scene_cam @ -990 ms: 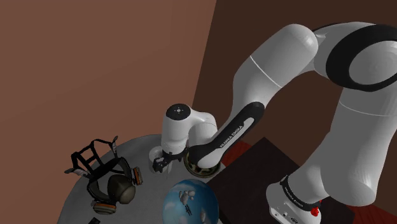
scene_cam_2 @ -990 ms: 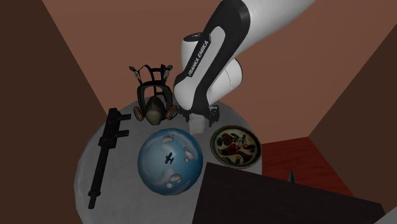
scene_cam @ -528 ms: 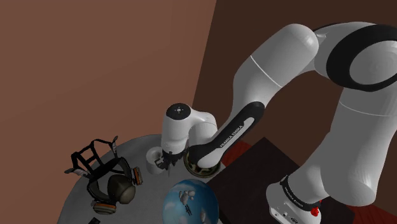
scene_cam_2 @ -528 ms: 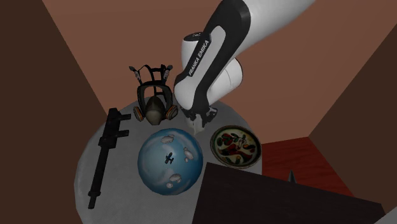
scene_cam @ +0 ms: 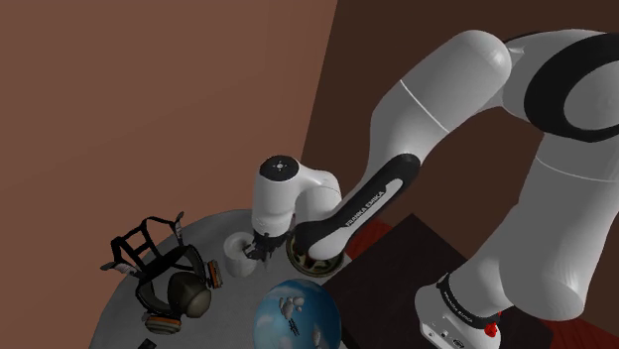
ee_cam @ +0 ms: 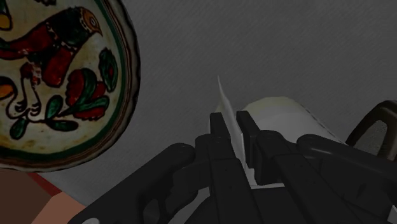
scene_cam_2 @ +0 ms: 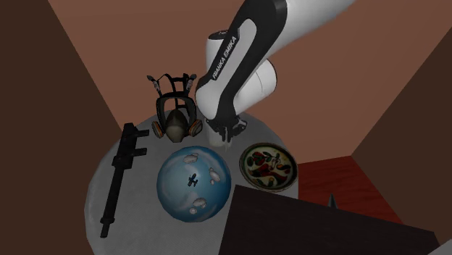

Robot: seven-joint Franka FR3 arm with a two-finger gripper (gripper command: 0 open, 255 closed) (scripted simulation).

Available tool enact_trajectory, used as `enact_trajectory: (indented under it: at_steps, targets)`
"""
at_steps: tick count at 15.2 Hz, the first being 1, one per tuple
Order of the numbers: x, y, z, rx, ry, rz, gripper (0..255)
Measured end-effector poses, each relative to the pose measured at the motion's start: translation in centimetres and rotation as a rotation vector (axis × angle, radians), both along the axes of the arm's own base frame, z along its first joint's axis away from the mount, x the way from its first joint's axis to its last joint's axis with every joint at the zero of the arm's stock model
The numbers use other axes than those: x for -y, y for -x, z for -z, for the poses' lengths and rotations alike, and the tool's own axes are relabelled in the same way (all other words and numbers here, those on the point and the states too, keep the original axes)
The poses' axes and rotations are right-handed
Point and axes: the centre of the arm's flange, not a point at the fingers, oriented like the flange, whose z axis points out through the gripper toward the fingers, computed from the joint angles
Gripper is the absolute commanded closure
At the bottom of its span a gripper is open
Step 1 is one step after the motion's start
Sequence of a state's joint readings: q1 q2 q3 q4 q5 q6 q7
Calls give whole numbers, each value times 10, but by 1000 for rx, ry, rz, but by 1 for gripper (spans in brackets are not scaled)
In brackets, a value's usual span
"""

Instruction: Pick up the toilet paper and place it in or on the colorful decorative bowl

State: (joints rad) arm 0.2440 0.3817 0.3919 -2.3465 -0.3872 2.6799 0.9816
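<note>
The gripper (ee_cam: 230,122) pinches a thin white edge of the toilet paper (ee_cam: 280,113) between narrow-set fingers (ee_cam: 218,130), just beside the bowl (ee_cam: 57,83) — so the grasp looks made, while lifting it and setting it in the bowl are not yet done.

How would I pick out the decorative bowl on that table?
Start at the round grey table. At its edge by the dark stand, beside the blue ball, lies a shallow bowl. Only it has a painted red bird with green leaves inside.
</note>
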Motion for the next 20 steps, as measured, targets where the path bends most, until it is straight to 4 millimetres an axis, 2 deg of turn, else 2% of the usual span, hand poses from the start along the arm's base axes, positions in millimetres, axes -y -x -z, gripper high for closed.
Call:
enact_trajectory:
  at_steps: [20]
  targets:
    - [0,0,-104,0,0,0,255]
